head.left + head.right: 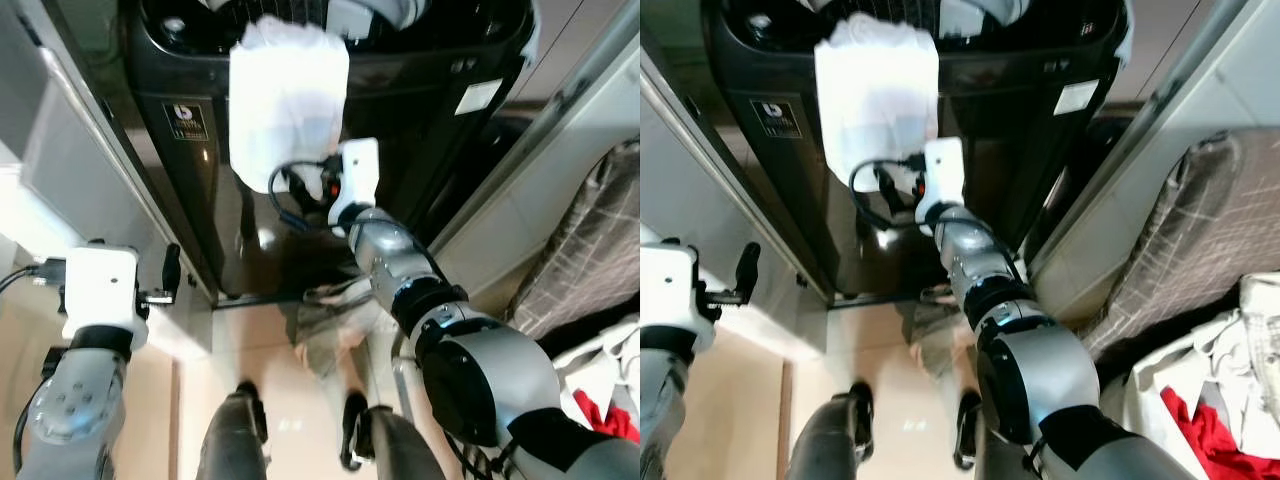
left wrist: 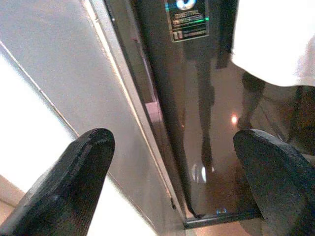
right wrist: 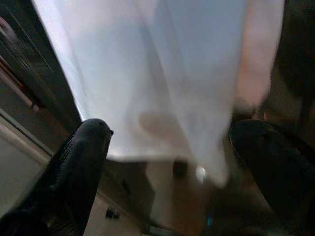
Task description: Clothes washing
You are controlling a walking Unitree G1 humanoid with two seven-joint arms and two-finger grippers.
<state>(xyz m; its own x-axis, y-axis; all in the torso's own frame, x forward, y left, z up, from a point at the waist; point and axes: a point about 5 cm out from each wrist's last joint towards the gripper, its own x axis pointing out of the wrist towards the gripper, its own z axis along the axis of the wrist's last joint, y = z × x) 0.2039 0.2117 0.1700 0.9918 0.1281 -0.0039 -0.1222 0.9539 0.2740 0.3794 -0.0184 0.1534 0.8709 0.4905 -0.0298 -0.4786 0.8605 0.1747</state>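
A black top-loading washing machine (image 1: 250,230) stands in front of me. A white garment (image 1: 288,100) hangs over its front rim and down the dark front panel. More white laundry (image 1: 375,15) lies in the tub opening. My right arm reaches forward, and its right gripper (image 3: 172,142) is open just below the cloth's lower edge (image 3: 162,98), one finger on each side of it. My left gripper (image 2: 172,147) is open with nothing in it, held low at the machine's left corner beside a grey panel.
A grey panel (image 1: 80,170) flanks the machine on the left, and a pale wall edge (image 1: 560,110) runs along its right. At the right lie a grey plaid cloth (image 1: 1200,230) and a pile of white and red clothes (image 1: 1210,420). My feet (image 1: 245,405) stand on the tile floor.
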